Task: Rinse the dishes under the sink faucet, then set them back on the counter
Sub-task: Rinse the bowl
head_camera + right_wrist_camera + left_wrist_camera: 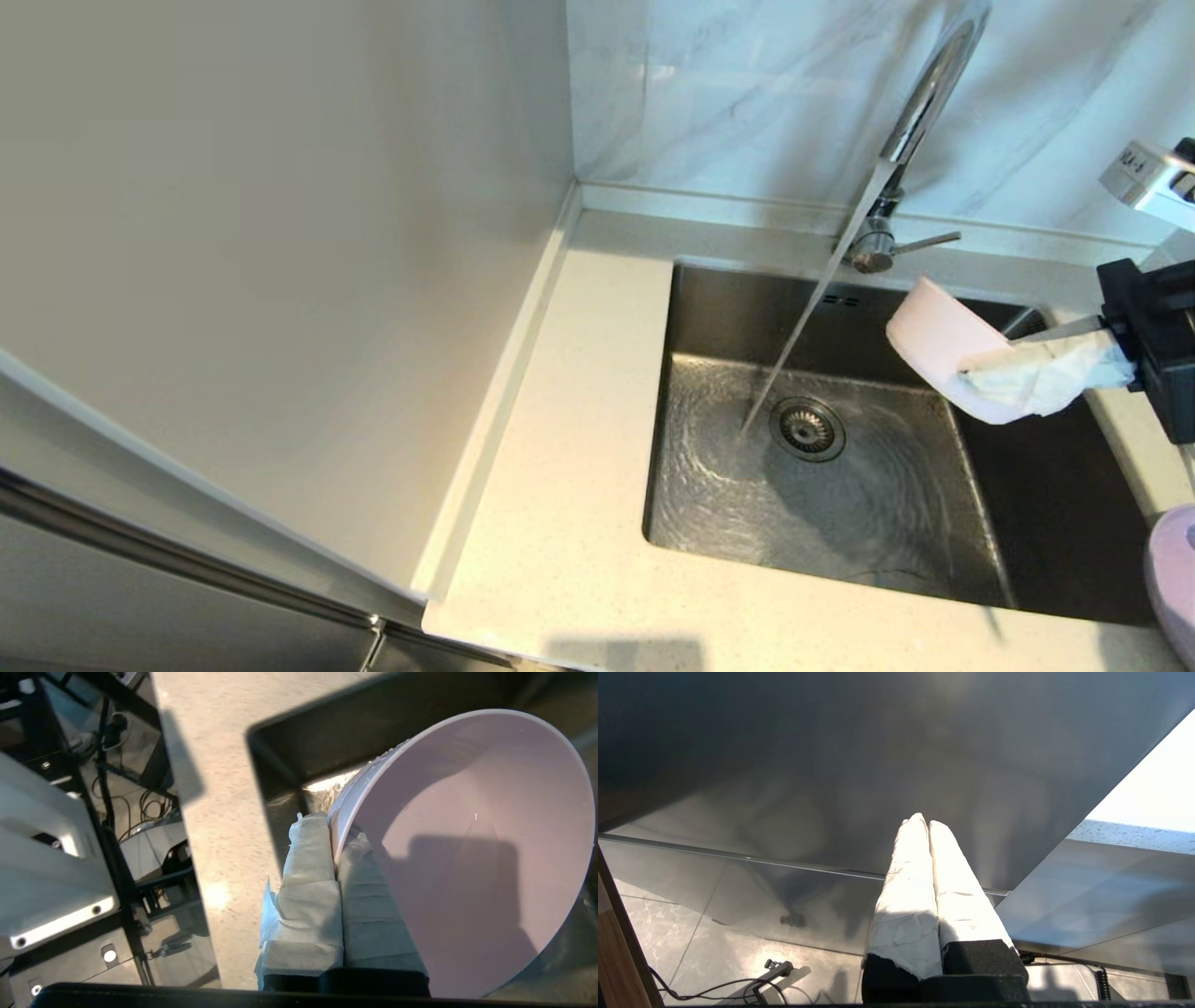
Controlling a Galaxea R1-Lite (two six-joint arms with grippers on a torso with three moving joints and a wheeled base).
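My right gripper (980, 381) is shut on the rim of the pale pink bowl (938, 341), holding it tilted on its side above the right half of the sink (709, 308). In the right wrist view the taped fingers (310, 858) pinch the bowl (476, 849) wall, one inside and one outside. Water runs from the chrome faucet (920, 103) in a slanted stream to the basin floor beside the drain strainer (808, 428), left of the bowl. The lilac plate (1174, 579) lies on the counter (560, 448) at the right edge. The spoon is out of view. My left gripper (924, 823) is shut and empty, parked in front of the tall cabinet panel.
The faucet's side lever (929, 241) points right. A tall pale cabinet panel (280, 233) walls off the counter's left side. A marble backsplash (747, 93) stands behind the sink. Rippling water covers the basin floor.
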